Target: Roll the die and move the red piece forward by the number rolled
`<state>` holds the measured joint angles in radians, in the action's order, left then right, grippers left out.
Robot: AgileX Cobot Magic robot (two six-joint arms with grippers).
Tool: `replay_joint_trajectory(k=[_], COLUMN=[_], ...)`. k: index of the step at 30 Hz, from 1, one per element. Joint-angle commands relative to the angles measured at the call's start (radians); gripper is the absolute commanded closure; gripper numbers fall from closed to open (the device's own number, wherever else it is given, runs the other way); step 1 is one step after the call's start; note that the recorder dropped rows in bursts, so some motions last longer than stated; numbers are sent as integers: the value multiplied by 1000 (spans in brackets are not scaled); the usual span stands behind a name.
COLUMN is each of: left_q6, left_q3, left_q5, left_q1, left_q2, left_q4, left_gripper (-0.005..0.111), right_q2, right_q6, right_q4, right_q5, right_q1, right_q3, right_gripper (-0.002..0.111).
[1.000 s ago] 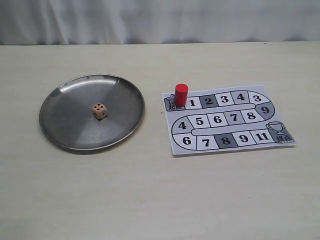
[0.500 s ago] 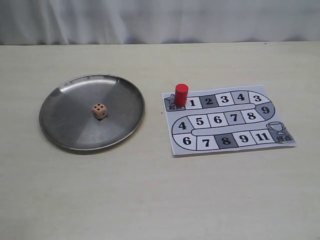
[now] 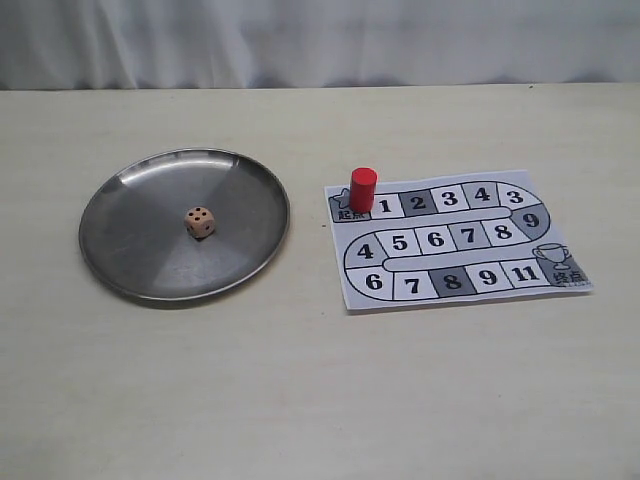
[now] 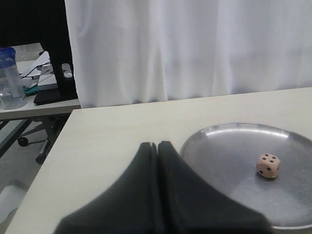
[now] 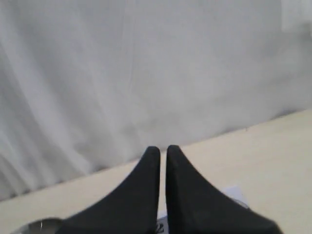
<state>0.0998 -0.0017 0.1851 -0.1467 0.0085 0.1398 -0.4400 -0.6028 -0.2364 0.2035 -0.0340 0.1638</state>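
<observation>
Item 1, the die [image 3: 199, 222]. It rests near the centre of the round metal plate [image 3: 130, 200], on the left half of the desk [image 3: 320, 390], closer to the far edge than to the near one. Nothing touches it. The pips are small but plain to see.

Item 2, the red piece [image 3: 362, 189]. It stands upright on the printed game board [image 3: 435, 239], a paper sheet lying flat on the right half of the desk. The piece occupies the grey marked square at the board's far-left corner, just beside square 1. Plate and board lie apart, with bare desk between them.

Item 3, the left gripper [image 4: 158, 146]. Its black fingers are pressed together with nothing between them. It sits above the desk short of the plate's rim, and the die [image 4: 268, 165] is well apart from it.

Item 4, the right gripper [image 5: 160, 150]. Its fingers are drawn in to a thin slit and hold nothing. It faces the white curtain [image 5: 146, 73] behind the far edge.
</observation>
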Motion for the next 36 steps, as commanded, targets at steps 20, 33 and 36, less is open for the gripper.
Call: replay_joint_trajectory(k=[20,33,36], left_q6=[-3,-3,-3], left_q3=[2,2,2], left_q5=[-13,-13,-13], left_q1=[7,7,7], left_q2=[-5,-5,-5], left_q4=[4,4,4], left_gripper=[107,107,107], right_q2=[-1008,-1097,-1118], right_q6=[-608,-461,-493], right_q4=[-968,-900,-880], right_q5=[464,-515,-519], right_q1=[367,627,627], right_q3=[318,766,809], right_gripper=[104,104,104])
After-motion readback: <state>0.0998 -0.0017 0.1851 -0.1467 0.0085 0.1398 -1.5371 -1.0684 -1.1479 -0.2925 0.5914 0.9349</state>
